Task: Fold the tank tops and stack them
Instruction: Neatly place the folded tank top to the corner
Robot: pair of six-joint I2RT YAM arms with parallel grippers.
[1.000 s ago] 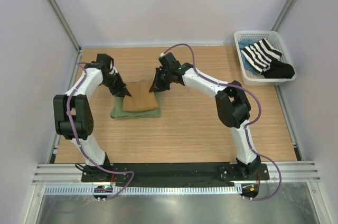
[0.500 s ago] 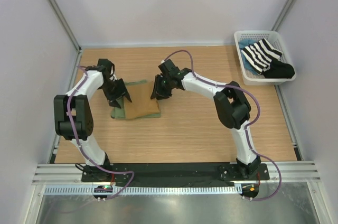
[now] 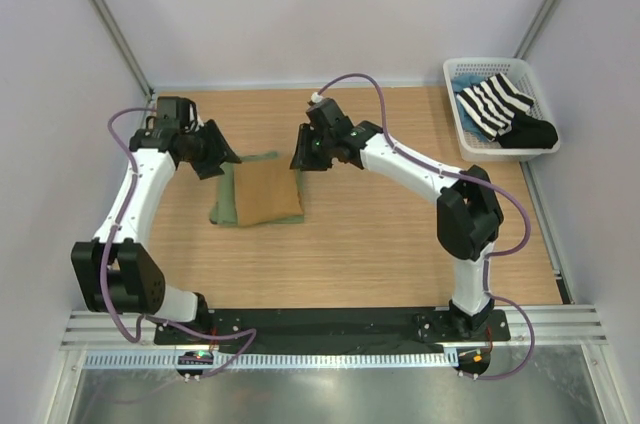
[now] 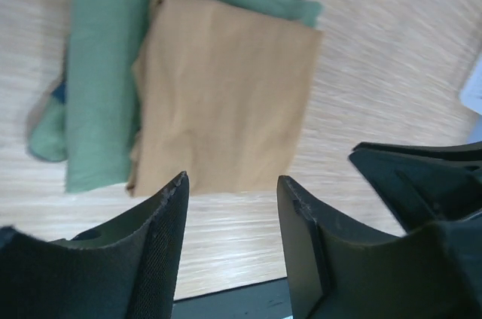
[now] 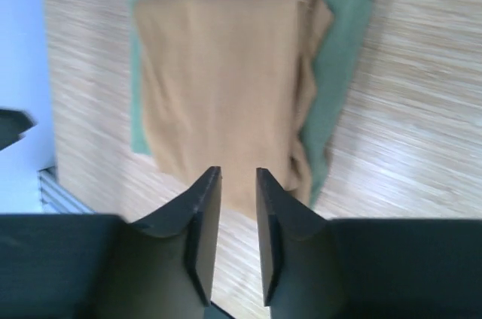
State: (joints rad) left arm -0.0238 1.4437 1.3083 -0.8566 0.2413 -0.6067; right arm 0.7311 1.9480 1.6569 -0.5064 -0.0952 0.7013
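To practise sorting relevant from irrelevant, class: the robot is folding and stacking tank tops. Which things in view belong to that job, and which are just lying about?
Part of the job:
tan-brown tank top, folded, lying on top
olive green tank top, underneath

Just lying about:
white basket
striped garment, in the basket
black garment, in the basket

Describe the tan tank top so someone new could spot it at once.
On the wooden table, look left of centre, away from the white basket. The tan tank top is the folded brown rectangle lying on the olive green tank top, which shows along its left edge.
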